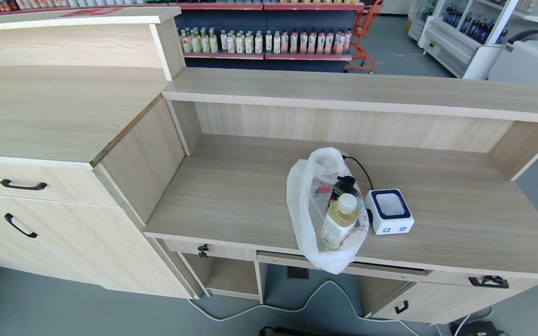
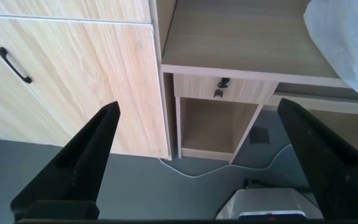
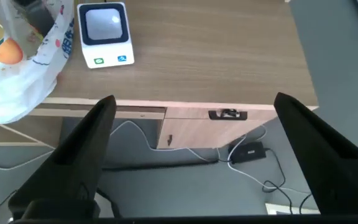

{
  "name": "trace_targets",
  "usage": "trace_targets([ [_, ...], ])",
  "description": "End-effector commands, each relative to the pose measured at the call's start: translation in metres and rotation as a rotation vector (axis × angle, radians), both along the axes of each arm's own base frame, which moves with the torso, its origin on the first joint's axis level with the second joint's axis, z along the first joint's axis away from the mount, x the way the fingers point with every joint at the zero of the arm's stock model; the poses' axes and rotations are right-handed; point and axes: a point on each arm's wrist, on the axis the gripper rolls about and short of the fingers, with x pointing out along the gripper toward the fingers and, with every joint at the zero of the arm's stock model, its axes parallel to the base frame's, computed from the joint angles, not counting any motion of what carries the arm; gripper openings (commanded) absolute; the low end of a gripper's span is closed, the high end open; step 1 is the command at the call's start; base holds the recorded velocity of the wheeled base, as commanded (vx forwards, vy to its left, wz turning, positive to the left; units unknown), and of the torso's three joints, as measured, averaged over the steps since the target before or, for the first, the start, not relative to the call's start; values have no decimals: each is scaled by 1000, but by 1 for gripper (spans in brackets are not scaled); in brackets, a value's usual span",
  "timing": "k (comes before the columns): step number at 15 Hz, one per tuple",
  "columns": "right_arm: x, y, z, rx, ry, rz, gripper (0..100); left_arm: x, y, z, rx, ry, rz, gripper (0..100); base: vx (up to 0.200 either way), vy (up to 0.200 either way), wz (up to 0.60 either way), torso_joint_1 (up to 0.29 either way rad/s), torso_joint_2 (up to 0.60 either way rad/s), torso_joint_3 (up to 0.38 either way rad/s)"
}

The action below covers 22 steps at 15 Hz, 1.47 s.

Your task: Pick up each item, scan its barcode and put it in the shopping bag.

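Note:
A white plastic shopping bag point(image 1: 302, 210) lies open on the wooden counter point(image 1: 231, 200), hanging a little over its front edge. Inside it stand a pale yellow drink bottle point(image 1: 340, 221) with a white cap and a dark-capped bottle point(image 1: 343, 185) behind it. Just right of the bag sits the white barcode scanner point(image 1: 388, 211) with a blue-framed window. My left gripper point(image 2: 197, 155) hangs open below and in front of the counter, above the grey floor. My right gripper point(image 3: 194, 155) is open too, low in front of the counter's right end, with the scanner point(image 3: 104, 34) and bag point(image 3: 17, 81) beyond it.
A raised shelf point(image 1: 362, 88) runs along the back of the counter. A taller cabinet with black drawer handles point(image 1: 23, 185) stands to the left. Under the counter are an open cubby point(image 2: 219, 127), a drawer with a black handle point(image 1: 487, 281) and cables on the floor point(image 1: 306, 303).

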Motion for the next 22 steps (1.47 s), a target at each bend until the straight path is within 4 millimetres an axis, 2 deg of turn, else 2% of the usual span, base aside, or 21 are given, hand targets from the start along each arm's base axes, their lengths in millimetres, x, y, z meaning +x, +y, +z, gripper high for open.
trace_targets([
  [1,-57,20,-36,51,-128,19,100,0,0,0,0,0,0,100,0,0,0,0,0,0],
  [5,-83,25,-60,96,-160,67,100,0,0,0,0,0,0,100,0,0,0,0,0,0],
  [12,-83,23,-63,102,-131,183,100,0,0,0,0,0,0,100,0,0,0,0,0,0],
  [16,-91,22,-67,96,-201,234,100,0,0,0,0,0,0,100,0,0,0,0,0,0],
  [22,-91,22,-68,115,-194,225,100,0,0,0,0,0,0,100,0,0,0,0,0,0],
])
